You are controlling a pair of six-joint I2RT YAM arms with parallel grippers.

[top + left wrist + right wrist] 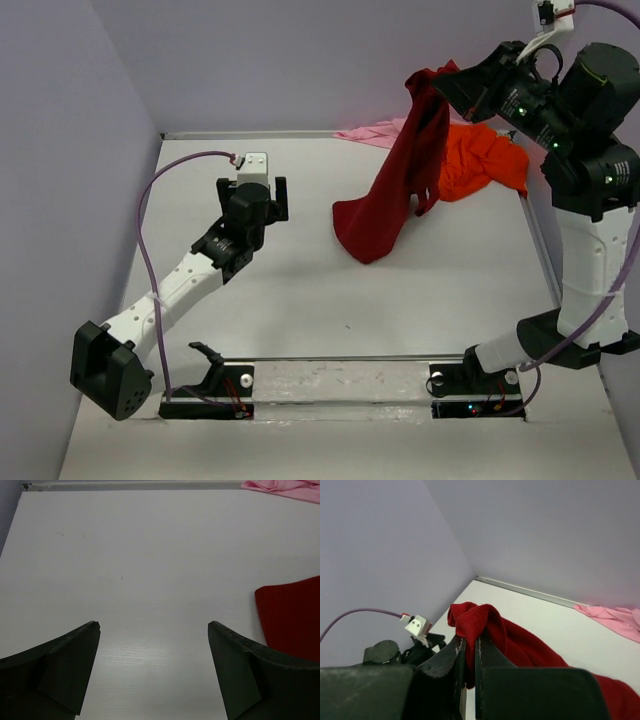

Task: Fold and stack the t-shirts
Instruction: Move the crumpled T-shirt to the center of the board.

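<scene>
Pink t-shirt (372,131): lay partly hidden behind the hanging dark red t-shirt (395,190); orange t-shirt (480,160): was partly covered by it and the right arm (585,260); right gripper (469,646): tips were partly buried in red cloth.

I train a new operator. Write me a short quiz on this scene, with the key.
1. True or false: the left pincer holds a t-shirt.
2. How many t-shirts lie on the table with no pincer touching them? A one, B two, C three.
3. Fill in: the right pincer is ___ on the dark red t-shirt.
Key: 1 false; 2 B, the orange t-shirt and the pink t-shirt; 3 shut.
</scene>
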